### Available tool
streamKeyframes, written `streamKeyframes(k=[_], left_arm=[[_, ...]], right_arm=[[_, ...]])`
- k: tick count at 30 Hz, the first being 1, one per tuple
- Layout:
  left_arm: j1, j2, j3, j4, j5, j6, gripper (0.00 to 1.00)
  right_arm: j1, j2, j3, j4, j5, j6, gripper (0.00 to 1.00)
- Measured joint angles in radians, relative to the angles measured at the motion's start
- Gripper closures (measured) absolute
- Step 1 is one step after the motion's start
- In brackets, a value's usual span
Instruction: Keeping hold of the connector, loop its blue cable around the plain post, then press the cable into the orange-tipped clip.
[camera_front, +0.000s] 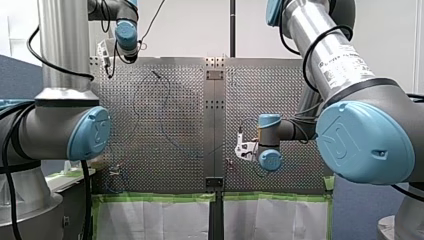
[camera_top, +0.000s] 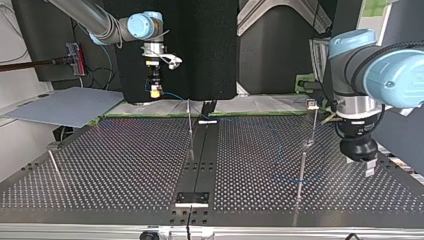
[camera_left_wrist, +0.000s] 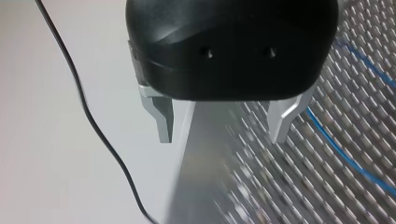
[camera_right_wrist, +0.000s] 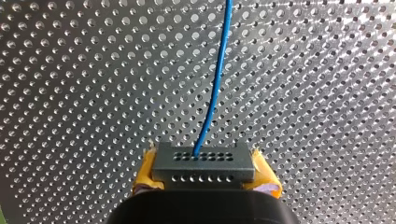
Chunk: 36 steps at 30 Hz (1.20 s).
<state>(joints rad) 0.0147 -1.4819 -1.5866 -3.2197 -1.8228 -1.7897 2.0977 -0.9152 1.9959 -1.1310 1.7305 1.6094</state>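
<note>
My right gripper (camera_right_wrist: 205, 181) is shut on the grey connector (camera_right_wrist: 204, 161), its yellow pads pressed against both sides. The blue cable (camera_right_wrist: 215, 88) leaves the connector's face and runs ahead over the perforated plate. In the top view this gripper (camera_top: 156, 91) hangs at the far left above the table's back edge. From there the cable (camera_top: 287, 176) crosses to a loose loop on the plate's right half. My left gripper (camera_left_wrist: 219, 139) is open with nothing between its metal fingers. It hovers over the plate's edge (camera_top: 369, 167), and the cable (camera_left_wrist: 345, 154) lies beside it.
Thin upright posts stand on the plate: one near the middle seam (camera_top: 190, 120), two on the right half (camera_top: 302, 172) (camera_top: 313, 122), one at the left edge (camera_top: 54, 165). Green tape (camera_front: 155, 197) lines the table's near edge in the front view.
</note>
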Motion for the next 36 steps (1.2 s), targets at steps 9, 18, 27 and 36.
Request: streamKeyframes(k=[9, 18, 27, 36], left_arm=[[-0.087, 0.034, 0.090, -0.090, -0.036, 0.083, 0.00], [-0.176, -0.046, 0.179, -0.179, -0.124, 0.096, 0.00], [-0.268, -0.077, 0.264, -0.272, -0.179, 0.110, 0.00], [-0.283, -0.087, 0.266, -0.366, -0.213, 0.105, 0.00]], right_arm=[[0.000, 0.000, 0.000, 0.002, 0.000, 0.000, 1.00], [0.000, 0.000, 0.000, 0.002, 0.000, 0.000, 1.00], [0.000, 0.000, 0.000, 0.000, 0.000, 0.000, 1.00], [0.000, 0.000, 0.000, 0.002, 0.000, 0.000, 1.00]])
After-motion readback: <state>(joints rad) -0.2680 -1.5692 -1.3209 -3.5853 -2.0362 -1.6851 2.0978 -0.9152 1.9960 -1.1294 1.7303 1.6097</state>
